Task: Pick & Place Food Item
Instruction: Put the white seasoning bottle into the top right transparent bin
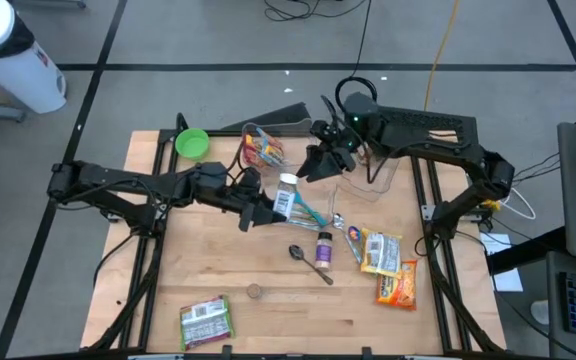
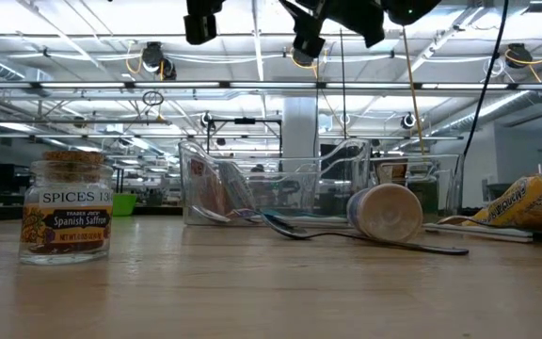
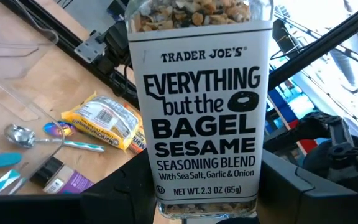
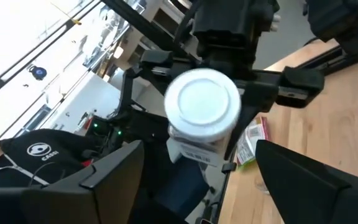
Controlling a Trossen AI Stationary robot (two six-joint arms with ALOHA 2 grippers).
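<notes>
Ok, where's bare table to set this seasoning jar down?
Bare wood lies between the green bowl and the green packet, left of the spoon. It is crowded around the spoon, small purple bottle and yellow packets.

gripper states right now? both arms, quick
Left gripper: closed on the seasoning jar, held above the table.
Right gripper: jaws open, empty, facing the jar's white cap.

Wooden table (image 1: 218, 270) carries spoon (image 1: 311, 263), packets (image 1: 206, 322), perhaps saffron jar (image 2: 66, 206).
</notes>
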